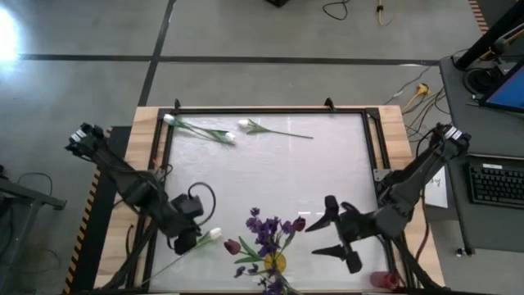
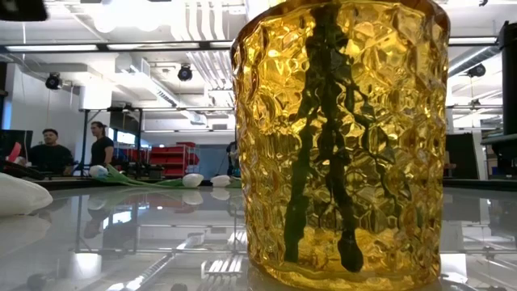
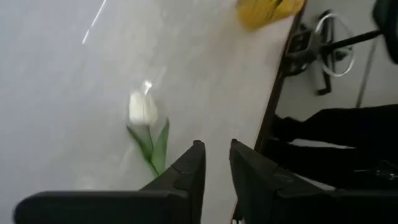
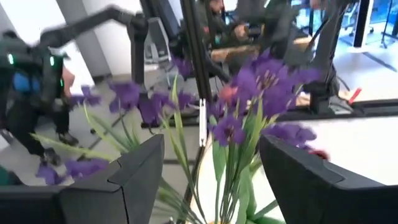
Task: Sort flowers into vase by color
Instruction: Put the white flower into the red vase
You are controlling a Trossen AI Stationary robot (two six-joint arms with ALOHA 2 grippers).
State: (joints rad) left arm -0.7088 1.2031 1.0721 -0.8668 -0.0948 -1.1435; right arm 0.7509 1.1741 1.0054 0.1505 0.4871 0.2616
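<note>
A yellow glass vase [image 2: 339,145] stands at the table's near edge and holds purple sprigs [image 1: 266,229] and a dark red bud [image 1: 299,223]. A white tulip [image 1: 214,233] lies flat on the table left of it, its stem running under my left gripper [image 3: 216,163]. That gripper slants down over the stem, its fingers a narrow gap apart with nothing between them. Another dark red tulip [image 1: 232,245] leans out of the vase. My right gripper [image 1: 327,228] is open, level, and points at the purple sprigs [image 4: 249,99] from the right.
Three white tulips [image 1: 229,138] lie along the table's far edge. A red object [image 1: 381,280] sits at the near right corner. A black frame [image 1: 270,110] rims the white surface. People [image 2: 52,153] stand in the room beyond. The middle of the table is bare.
</note>
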